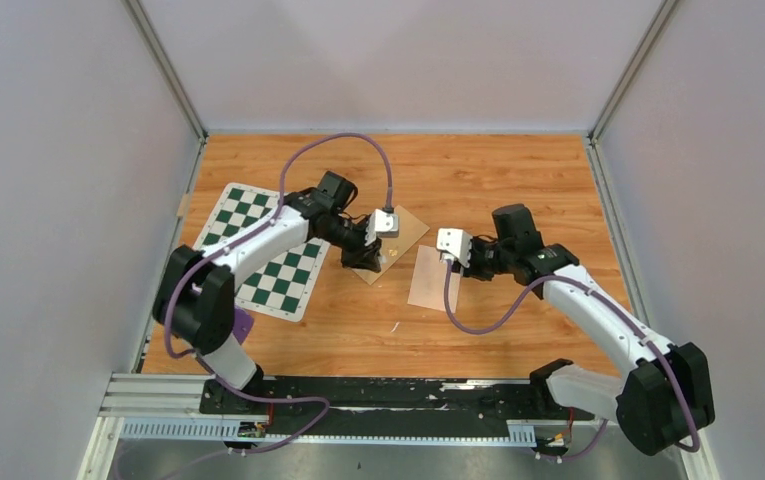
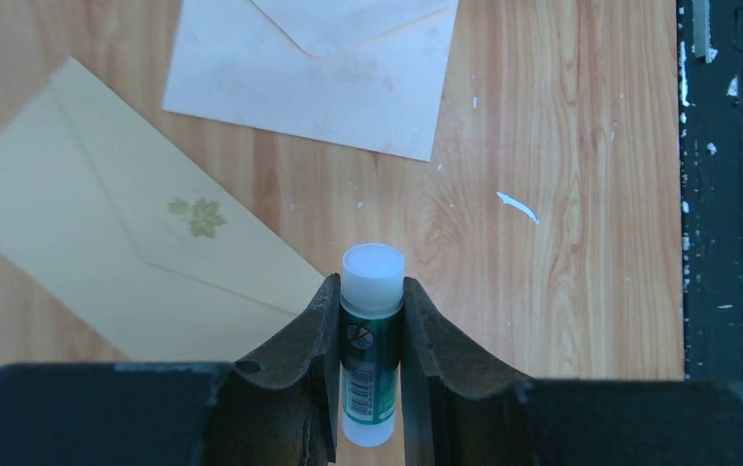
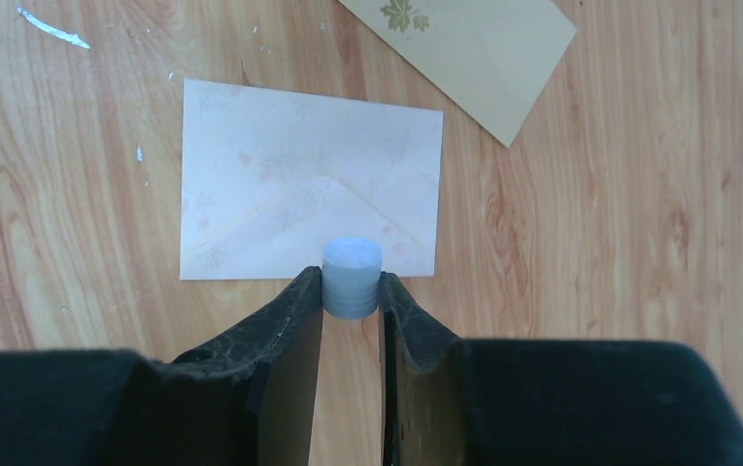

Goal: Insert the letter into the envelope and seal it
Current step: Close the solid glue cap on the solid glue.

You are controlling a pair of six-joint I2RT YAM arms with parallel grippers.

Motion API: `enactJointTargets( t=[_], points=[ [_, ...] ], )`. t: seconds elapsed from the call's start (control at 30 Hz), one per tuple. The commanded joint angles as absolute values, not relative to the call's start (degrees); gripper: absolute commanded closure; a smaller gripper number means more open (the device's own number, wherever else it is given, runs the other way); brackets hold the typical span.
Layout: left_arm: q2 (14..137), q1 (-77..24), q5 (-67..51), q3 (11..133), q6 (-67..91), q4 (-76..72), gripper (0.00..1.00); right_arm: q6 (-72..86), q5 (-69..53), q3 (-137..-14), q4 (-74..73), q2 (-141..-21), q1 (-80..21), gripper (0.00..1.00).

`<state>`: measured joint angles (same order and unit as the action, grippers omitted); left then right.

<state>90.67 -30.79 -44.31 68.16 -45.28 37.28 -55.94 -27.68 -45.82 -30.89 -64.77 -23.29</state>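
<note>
- Left gripper (image 2: 370,287): black two-finger jaws part closed, clamped on either side of a green-bodied glue stick (image 2: 371,340). The stick stood between the fingers with its white tip bare and past the fingertips.
- Right gripper (image 3: 351,289): jaws likewise part closed, pinching a small grey ribbed round cap (image 3: 352,264) at the very fingertips.
- Tan paper envelope (image 2: 105,262): lay flat on the table and turned cornerwise, with its pointed flap down and a small gold leaf emblem on the flap. The glue stick's tip hung at its near edge, but I could not tell whether the two touched.
- Pale pinkish envelope (image 3: 280,184): faint leaf prints, lying flat with its triangular flap folded down. It lay directly beneath the right gripper's fingertips and the cap. Whether the flap was stuck could not be told.
- The two envelopes lay near each other mid-table, apart, with bare wood between them.
- Letter: not to be made out in any view, and I could not tell whether either envelope held it.
- Small white scrap (image 2: 518,206): lay on the wood on the near side of both envelopes.
- Orange-brown wood-grain table (image 1: 498,180): carried all of the above.
- Green-and-white chequered mat (image 1: 243,215): lay flat at the left side of the table, partly under the left arm.
</note>
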Motion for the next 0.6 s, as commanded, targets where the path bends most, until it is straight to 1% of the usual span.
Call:
enactJointTargets(
  t=[0.0,0.1,0.2,0.3,0.4,0.57],
  points=[
    [97.3,-30.6,-48.3,74.1,-37.2,41.2,1.00,-61.8,-31.8,-46.7,-24.7,-66.2,-25.6,0.96],
    [103.5,-30.6,-51.1,79.9,-30.6,47.4,1.00,-66.1,-32.9,-44.1,-19.8,-64.8,-26.4,0.96],
    [109.0,-30.7,-57.0,87.3,-28.7,58.3,1.00,-72.0,-34.6,-40.5,-13.3,-62.7,-26.7,0.97],
    [114.9,-30.8,-62.0,91.4,-26.4,65.2,1.00,-77.1,-35.9,-36.4,-6.5,-61.4,-27.3,1.00],
    [121.0,-30.8,-66.2,96.6,-29.3,75.7,1.00,-78.7,-35.5,-34.2,-1.0,-61.3,-29.1,1.00],
    [126.1,-30.8,-73.2,101.6,-36.3,89.1,1.00,-78.9,-30.1,-31.8,8.6,-63.7,-32.9,1.00]
  ],
)
